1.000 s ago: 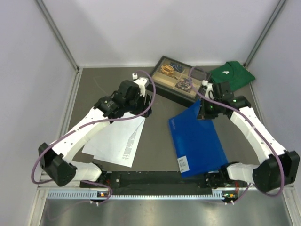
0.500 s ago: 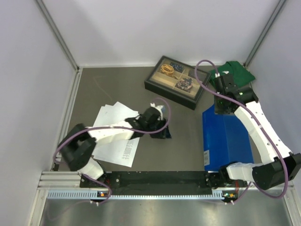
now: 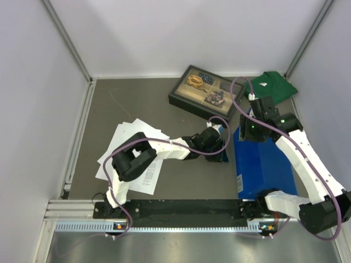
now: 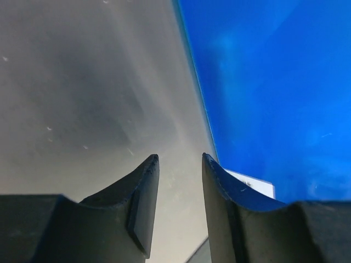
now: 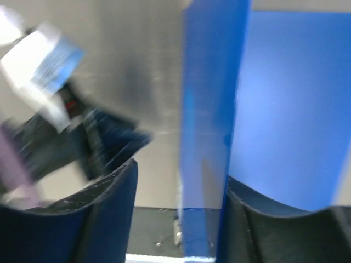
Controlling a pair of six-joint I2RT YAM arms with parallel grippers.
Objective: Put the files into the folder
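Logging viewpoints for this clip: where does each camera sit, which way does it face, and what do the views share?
Top external: above and behind the bases, looking down on the table; left arm, right arm, the files and the folder show.
Left wrist: low over the table, facing the folder's edge and label; left gripper at the bottom.
Right wrist: facing a folder flap standing between the right gripper fingers.
Shared: all three show the folder.
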